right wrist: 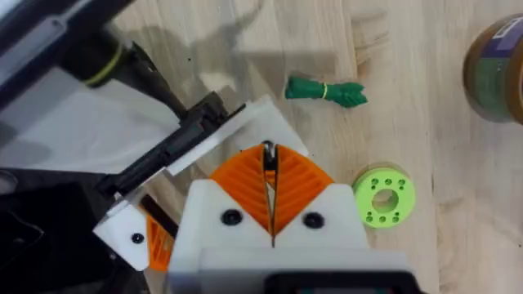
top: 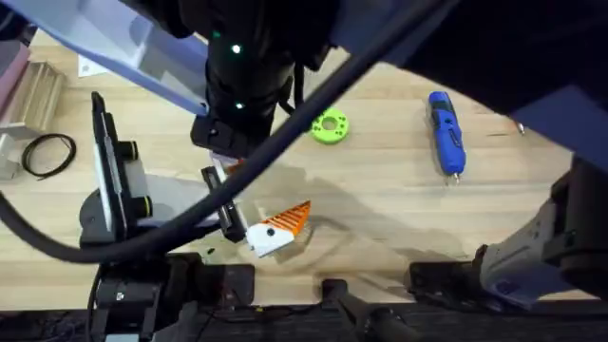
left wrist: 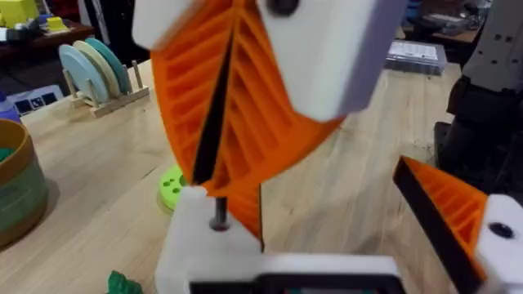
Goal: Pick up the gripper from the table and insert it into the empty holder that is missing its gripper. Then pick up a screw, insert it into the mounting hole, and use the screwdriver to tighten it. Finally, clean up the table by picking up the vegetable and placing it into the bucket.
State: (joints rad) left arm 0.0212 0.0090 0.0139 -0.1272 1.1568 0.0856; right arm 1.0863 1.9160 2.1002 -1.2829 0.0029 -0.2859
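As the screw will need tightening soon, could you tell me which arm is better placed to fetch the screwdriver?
Probably the right: the screwdriver lies on the table's right side, nearer the right arm's base; the left arm would have to reach across the middle.

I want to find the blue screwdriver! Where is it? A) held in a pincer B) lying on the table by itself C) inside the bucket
B: in the overhead view the screwdriver lies flat on the wooden table, with no pincer touching it.
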